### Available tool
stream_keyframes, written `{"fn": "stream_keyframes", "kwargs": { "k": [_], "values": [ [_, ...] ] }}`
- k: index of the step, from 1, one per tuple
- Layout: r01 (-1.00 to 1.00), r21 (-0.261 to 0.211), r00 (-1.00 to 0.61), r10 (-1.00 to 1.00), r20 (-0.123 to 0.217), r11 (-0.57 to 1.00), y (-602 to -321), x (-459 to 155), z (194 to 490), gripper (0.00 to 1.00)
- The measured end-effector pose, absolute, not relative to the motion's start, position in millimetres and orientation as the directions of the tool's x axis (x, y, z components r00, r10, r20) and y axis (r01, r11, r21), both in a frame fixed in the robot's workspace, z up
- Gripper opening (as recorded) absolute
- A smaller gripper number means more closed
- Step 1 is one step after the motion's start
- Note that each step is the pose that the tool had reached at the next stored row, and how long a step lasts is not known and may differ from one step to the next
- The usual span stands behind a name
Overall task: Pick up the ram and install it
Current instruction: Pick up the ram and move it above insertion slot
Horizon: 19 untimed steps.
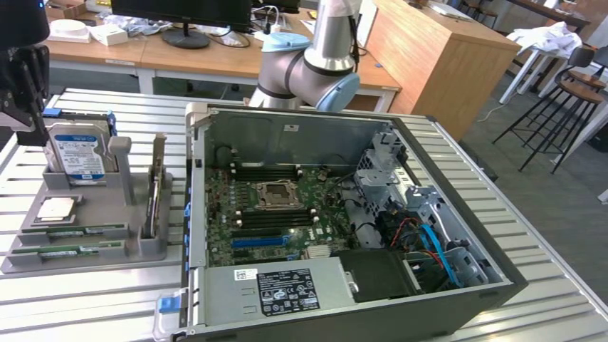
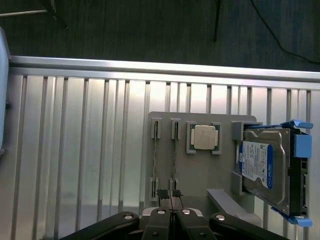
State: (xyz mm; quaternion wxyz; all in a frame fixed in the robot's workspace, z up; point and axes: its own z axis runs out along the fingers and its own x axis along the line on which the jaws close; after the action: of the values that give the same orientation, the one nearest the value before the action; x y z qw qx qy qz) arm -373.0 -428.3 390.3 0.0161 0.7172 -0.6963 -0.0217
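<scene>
Here's the hand [image 2: 170, 193], seen from the wrist view, its two fingers pressed together with nothing between them. It hovers over the gray holder [image 2: 200, 175], which sits on the slatted metal surface [image 2: 75, 150]. The ram [image 2: 174, 160] lies in its groove in that holder, seen on edge, and the fingertips line up near one end of it without touching. Just beside it, in the next groove, is the twin stick [image 2: 156, 160]. On the ram's other side is a square processor chip [image 2: 204, 137], and past that a hard drive [image 2: 265, 167] stands on edge.

In the exterior view, the open computer case [image 1: 285, 135] is on the holder's right. Its motherboard [image 1: 247, 221] is exposed and the black memory slots [image 1: 270, 173] are bare. An upright card [image 1: 155, 185] stands at the holder's edge nearest the case.
</scene>
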Motion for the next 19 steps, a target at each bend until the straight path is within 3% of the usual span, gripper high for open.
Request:
{"fn": "stream_keyframes", "kwargs": {
  "k": [4,9,19],
  "values": [
    [-0.998,0.053,0.029,-1.000,-0.009,-0.030,-428.3,-373.0,390.4,0.11],
    [-0.998,0.053,0.029,-1.000,-0.009,-0.030,-428.3,-373.0,390.3,0.30],
    [-0.999,0.032,0.030,-1.000,-0.008,-0.030,-428.3,-373.2,389.9,0.30]
  ]
}}
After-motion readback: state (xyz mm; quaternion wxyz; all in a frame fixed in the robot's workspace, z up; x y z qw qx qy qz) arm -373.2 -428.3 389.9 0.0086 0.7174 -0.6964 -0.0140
